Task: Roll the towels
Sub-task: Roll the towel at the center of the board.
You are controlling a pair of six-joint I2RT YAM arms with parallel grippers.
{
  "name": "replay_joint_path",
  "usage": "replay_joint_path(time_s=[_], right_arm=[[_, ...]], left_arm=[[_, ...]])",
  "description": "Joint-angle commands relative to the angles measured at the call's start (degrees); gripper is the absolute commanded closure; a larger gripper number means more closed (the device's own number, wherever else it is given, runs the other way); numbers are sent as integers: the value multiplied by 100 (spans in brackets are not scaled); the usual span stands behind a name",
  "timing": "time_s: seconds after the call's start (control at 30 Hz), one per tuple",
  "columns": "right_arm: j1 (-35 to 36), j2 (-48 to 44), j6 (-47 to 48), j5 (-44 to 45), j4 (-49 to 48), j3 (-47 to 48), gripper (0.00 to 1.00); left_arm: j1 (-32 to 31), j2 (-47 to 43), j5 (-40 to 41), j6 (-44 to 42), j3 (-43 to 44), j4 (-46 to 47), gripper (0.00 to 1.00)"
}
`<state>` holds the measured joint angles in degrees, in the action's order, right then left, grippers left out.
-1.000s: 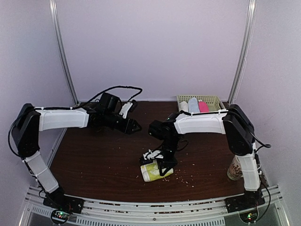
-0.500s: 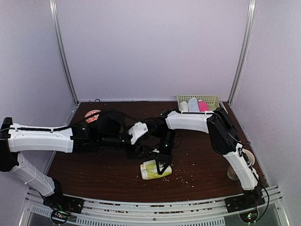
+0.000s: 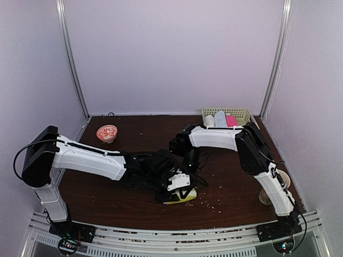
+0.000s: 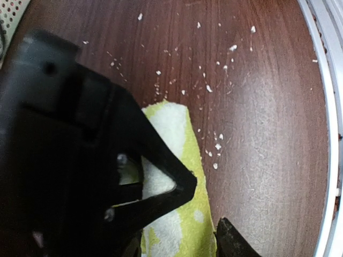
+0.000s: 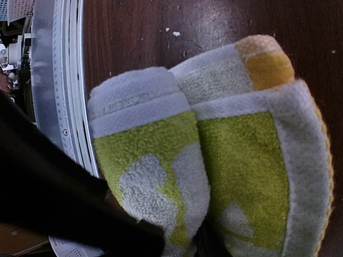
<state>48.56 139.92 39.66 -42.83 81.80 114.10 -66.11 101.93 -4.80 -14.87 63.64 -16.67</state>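
- At the near edge of the table (image 3: 96,187), just left of centre, the left gripper (image 4: 205,206) is down over the yellow-green towel (image 4: 177,128). Its jaws stand parted, one fingertip on each side of the cloth. Whether they are pinching the cloth cannot be told.
- The yellow-green towel lies on the wood between the two grippers, bunched into two fat lobes side by side with cream borders and an orange corner. Judgement: partly rolled, not yet tight.
- Handling, as judged: light, soft, thick pile. It will compress under the fingers and spring open if released. It offers little slip against the pads but slides easily over the wood.
- Recommended hold: across the full bundle at mid-length with both lobes inside the jaws, or on the loose cream edge to tuck it under.
- The right gripper (image 3: 194,182) points down at the towel's far side. Only one dark finger shows in its own camera, against the cloth, so its opening cannot be told.
- Far right at the back, the pink towel (image 3: 231,121) stands rolled in the basket (image 3: 244,111).
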Motion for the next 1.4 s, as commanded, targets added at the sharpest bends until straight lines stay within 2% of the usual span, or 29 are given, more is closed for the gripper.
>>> replay_joint_path(time_s=[0.0,0.23,0.43,0.47,0.53,0.63,0.9,1.07,1.13,1.37], right_arm=[[44,564,-64,1178,-418,-327,77],[43,555,-55,1173,-437,-334,77],[25,398,34,1105,-446,-424,74],[11,325,95,1075,-428,-444,71],[-17,100,181,1000,-402,-517,60],[-90,-556,316,799,-401,-708,47],[-719,-1880,260,534,-403,-821,44],[-1545,-2401,103,495,-406,-754,45],[-1827,-2650,123,350,-402,-751,45],[-2248,-3681,-136,-235,-752,-511,47]], left_arm=[[-25,299,-242,133,243,-77,52],[-25,539,153,265,206,-26,56],[-25,595,344,273,150,41,76],[-25,606,346,262,149,36,80],[-25,634,348,243,149,3,86],[-6,600,291,272,145,-24,92],[546,490,-975,498,304,-102,97],[1034,1003,-2386,726,835,-608,97],[1120,1239,-2712,715,1075,-838,97],[1510,1889,-3832,1210,1603,-1100,98]])
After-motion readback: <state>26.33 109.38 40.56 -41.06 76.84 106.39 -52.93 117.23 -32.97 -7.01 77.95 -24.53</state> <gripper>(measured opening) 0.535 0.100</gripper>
